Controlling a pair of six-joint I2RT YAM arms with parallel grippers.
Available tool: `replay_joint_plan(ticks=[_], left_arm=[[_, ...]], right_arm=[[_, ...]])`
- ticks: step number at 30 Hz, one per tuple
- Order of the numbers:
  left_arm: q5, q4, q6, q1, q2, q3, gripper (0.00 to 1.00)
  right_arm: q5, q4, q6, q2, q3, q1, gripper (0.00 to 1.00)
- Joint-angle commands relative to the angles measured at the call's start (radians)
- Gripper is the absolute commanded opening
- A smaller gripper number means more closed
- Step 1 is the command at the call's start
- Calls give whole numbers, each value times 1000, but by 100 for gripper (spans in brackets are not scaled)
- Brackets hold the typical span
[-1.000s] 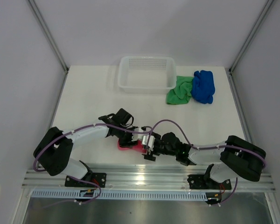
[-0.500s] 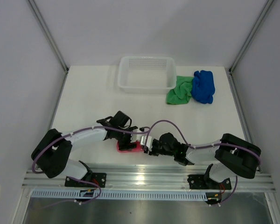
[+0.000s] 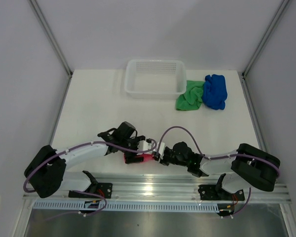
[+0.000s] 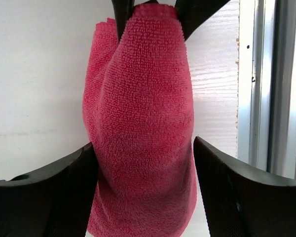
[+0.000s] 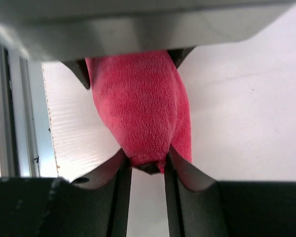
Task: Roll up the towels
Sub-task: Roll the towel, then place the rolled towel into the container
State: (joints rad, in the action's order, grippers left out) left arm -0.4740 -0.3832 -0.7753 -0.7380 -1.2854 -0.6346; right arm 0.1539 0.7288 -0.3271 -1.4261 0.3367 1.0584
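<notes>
- Presently, at the near edge of the table (image 3: 93, 108), the pink towel (image 4: 143, 98) is being worked into a thick, loosely wound bundle lying on the surface; this first roll is judged to be under way rather than finished.
- One narrow end of that bundle is being pinched by the right gripper (image 5: 147, 158), its fingers drawn together tight on the cloth.
- The other end is being straddled by the left gripper (image 4: 143, 148), its jaws spread wide with a finger along each flank of the towel; no squeezing is being shown there.
- Farther back, the white mesh basket (image 3: 153, 92) is standing upright, and nothing is being seen inside it.
- Just right of the basket, outside it, the green towel (image 3: 189, 96) and the blue towel (image 3: 215, 91) are lying as crumpled heaps, touching each other and well apart from both grippers.
- Two towels are therefore being judged unrolled, so most of the task is being counted as left to do.
</notes>
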Motion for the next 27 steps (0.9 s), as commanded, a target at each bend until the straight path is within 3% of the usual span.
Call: replay_joint_plan(ticks=[1,2,3,9,16,17,21,24,27], left_arm=[[-80,47,-2,-32,15,-5,77],[-63,46,1,-55,-23,-11,77],[-26,46,4,-64,-40,-17,88],[55,98,56,-72,-83,-10,85],[123,99,103,-90,-150,-45,60],[135,98,105,-96,-160,-48,50],[156,86,100,-115,-190,-62,31],[158,83,102,-115,-192,-65,14],[166,84,120,-115,-184,-68,11]], right_arm=[[-45,20,39,23,-31,-8,28],[-45,15,42,23,-28,-6,28],[-45,15,42,23,-28,-8,28],[-42,50,54,18,-44,0,27],[-40,49,51,30,-51,3,29],[-42,47,51,30,-51,3,30],[-51,37,53,46,-51,5,34],[-71,11,60,64,-47,3,48],[-105,-54,69,116,-39,-9,59]])
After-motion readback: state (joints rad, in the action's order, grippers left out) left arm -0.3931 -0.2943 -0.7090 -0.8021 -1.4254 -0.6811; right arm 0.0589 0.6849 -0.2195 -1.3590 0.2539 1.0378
